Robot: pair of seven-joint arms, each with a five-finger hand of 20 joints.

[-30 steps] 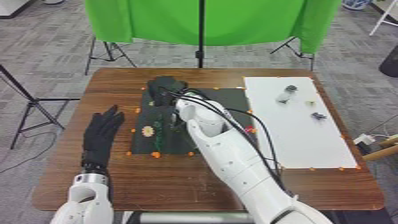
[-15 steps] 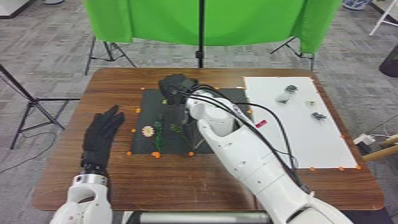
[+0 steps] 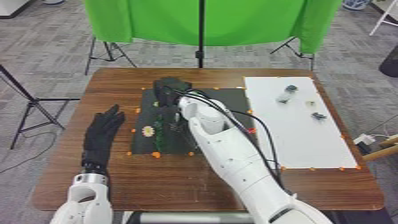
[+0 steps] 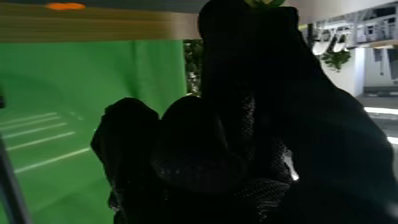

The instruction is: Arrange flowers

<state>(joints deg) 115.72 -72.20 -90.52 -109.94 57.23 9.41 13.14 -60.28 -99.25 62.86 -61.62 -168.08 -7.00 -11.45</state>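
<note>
Right robot hand [image 3: 169,90]: shifted back left over mat [image 3: 180,144], pinching sprig [image 4: 266,3]
Sprig: placement likely still being adjusted
Left robot hand [image 3: 100,132]: released

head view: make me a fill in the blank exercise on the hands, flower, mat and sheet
The left hand is to the ____ of the dark mat.
Of the left hand and right hand, the one farther forward is the ____.
Of the dark mat and white sheet, the pale flower lies on the ____.
Missing words: left; right; dark mat
</note>
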